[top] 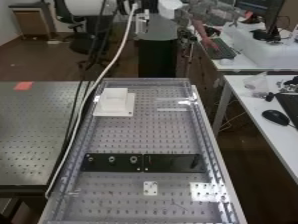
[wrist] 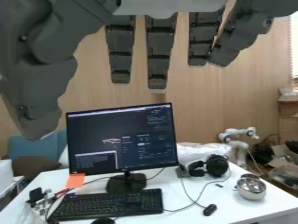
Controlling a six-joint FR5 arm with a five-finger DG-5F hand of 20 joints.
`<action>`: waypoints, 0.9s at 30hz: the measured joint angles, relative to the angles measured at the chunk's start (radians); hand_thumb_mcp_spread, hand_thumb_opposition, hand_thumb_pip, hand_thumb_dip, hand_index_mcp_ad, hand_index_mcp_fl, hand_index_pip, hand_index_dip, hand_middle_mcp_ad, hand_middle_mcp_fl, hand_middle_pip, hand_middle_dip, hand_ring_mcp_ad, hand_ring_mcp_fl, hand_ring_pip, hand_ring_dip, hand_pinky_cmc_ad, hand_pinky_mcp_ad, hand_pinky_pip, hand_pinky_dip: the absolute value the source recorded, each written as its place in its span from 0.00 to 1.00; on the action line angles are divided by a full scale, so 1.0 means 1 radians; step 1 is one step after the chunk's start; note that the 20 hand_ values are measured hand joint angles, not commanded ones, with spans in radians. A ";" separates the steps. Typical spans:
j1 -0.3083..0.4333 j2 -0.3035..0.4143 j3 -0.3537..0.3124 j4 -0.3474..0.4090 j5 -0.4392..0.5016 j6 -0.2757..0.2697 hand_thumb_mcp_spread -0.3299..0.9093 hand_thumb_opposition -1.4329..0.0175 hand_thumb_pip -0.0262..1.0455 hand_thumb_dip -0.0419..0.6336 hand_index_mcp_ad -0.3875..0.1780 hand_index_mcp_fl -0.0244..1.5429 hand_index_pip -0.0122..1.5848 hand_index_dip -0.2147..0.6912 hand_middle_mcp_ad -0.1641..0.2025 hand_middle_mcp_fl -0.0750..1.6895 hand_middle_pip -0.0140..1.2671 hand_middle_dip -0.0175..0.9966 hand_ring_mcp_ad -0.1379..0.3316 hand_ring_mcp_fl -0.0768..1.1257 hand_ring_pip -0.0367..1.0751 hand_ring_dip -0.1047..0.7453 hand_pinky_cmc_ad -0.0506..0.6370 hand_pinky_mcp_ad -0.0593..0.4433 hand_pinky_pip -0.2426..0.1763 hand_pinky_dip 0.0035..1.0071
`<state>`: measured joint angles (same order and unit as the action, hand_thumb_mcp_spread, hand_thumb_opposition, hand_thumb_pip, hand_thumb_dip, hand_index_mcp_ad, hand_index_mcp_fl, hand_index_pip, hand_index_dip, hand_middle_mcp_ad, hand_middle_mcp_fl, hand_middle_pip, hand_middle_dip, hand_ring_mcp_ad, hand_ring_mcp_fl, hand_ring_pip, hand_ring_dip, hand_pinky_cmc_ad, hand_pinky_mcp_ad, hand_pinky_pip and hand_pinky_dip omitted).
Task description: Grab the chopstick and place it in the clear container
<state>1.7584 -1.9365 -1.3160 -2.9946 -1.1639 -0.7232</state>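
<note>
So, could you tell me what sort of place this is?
Most likely a robotics lab: it has a perforated bench top, a robot hand and a computer monitor.

The high view's bottom edge cuts off the near end of the perforated grey metal worktop; the small dark shape on the flat black panel's right end is too blurred to name.

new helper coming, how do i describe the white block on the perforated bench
Find the perforated bench crossed by a long black strip. Beyond the strip, near the high view's far left corner of the bench, sits a white block on a wider white base. It stands up, unlike the small flat white plate on the strip's near side.
</note>
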 joint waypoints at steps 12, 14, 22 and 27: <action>0.035 -0.050 0.077 -0.017 0.102 0.010 0.48 0.54 0.51 0.22 0.42 0.22 0.04 0.58 0.55 0.21 0.09 0.41 0.70 0.07 0.12 0.40 0.55 0.42 0.43 0.17; 0.036 -0.053 0.081 -0.013 0.107 0.006 0.48 0.54 0.51 0.22 0.42 0.22 0.04 0.58 0.56 0.21 0.09 0.41 0.70 0.07 0.12 0.39 0.55 0.42 0.43 0.17; 0.038 -0.053 0.080 -0.006 0.111 0.003 0.48 0.53 0.51 0.22 0.43 0.22 0.04 0.58 0.56 0.21 0.09 0.41 0.70 0.07 0.12 0.39 0.55 0.42 0.43 0.17; 0.036 -0.049 0.078 -0.008 0.085 0.000 0.48 0.53 0.51 0.22 0.41 0.22 0.04 0.58 0.56 0.21 0.09 0.41 0.70 0.07 0.12 0.39 0.55 0.42 0.43 0.17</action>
<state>1.7942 -1.9857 -1.2384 -3.0027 -1.0786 -0.7233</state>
